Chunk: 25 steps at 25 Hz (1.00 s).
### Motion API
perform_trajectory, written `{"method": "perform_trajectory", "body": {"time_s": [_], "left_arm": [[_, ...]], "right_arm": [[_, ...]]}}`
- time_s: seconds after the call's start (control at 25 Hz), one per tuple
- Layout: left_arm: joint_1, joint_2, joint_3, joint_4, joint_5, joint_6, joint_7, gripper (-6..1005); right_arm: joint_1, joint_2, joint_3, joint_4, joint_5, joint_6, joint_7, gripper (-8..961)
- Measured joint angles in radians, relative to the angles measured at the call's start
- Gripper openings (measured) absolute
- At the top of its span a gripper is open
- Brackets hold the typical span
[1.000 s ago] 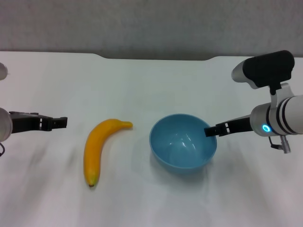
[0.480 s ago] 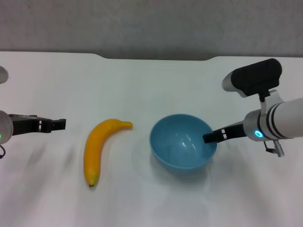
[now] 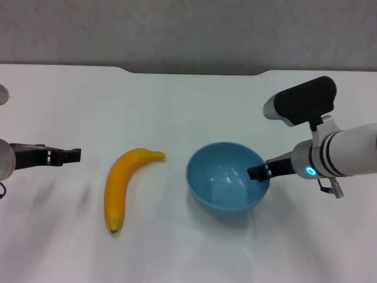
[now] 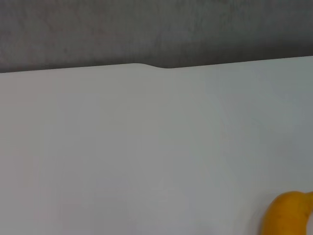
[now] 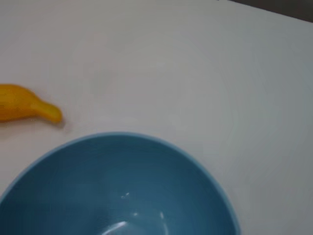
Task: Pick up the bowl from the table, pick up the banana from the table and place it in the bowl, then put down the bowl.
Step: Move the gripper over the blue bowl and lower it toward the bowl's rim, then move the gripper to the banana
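The light blue bowl [image 3: 227,184] stands upright on the white table [image 3: 188,106], right of centre. It fills the lower part of the right wrist view [image 5: 117,186]. The yellow-orange banana [image 3: 121,183] lies to the bowl's left, apart from it. Its stem end shows in the right wrist view [image 5: 29,108] and one end shows in the left wrist view [image 4: 288,215]. My right gripper [image 3: 257,173] is at the bowl's right rim, its dark tip reaching just over the rim into the bowl. My left gripper [image 3: 70,155] hovers at the far left, well clear of the banana.
The table's far edge has a shallow notch [image 3: 194,72] with a grey wall behind it. Bare white tabletop lies around the bowl and banana.
My right arm has moved left, and its tip has gone from the bowl's rim to just inside it. The bowl, banana and left arm have stayed put.
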Motion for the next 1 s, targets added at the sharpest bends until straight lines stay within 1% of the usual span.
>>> {"method": "perform_trajectory", "body": {"time_s": [0.2,0.52,0.76,0.84,0.92,1.0], "left_arm": [[0.006,0.0,-0.002,0.0,0.002,0.0,0.0,895],[0.009,0.0,-0.008,0.0,0.003,0.002,0.0,895],[0.007,0.0,-0.006,0.012,0.003,0.004,0.0,895],[0.007,0.0,-0.005,0.013,0.001,0.004,0.0,896],[0.008,0.0,-0.004,0.013,-0.008,0.005,0.0,896],[0.008,0.0,-0.002,0.013,-0.013,0.003,0.0,896]], "right_arm": [[0.006,-0.002,-0.025,0.002,-0.004,0.002,-0.017,430],[-0.027,-0.002,-0.005,0.028,0.002,-0.013,-0.012,187],[-0.03,-0.001,0.011,0.031,0.002,-0.013,-0.011,49],[-0.039,-0.001,0.014,0.045,0.002,-0.015,-0.01,48],[-0.065,-0.003,0.027,0.097,0.002,-0.022,-0.011,48],[-0.073,-0.004,0.035,0.115,0.002,-0.024,-0.012,47]]}}
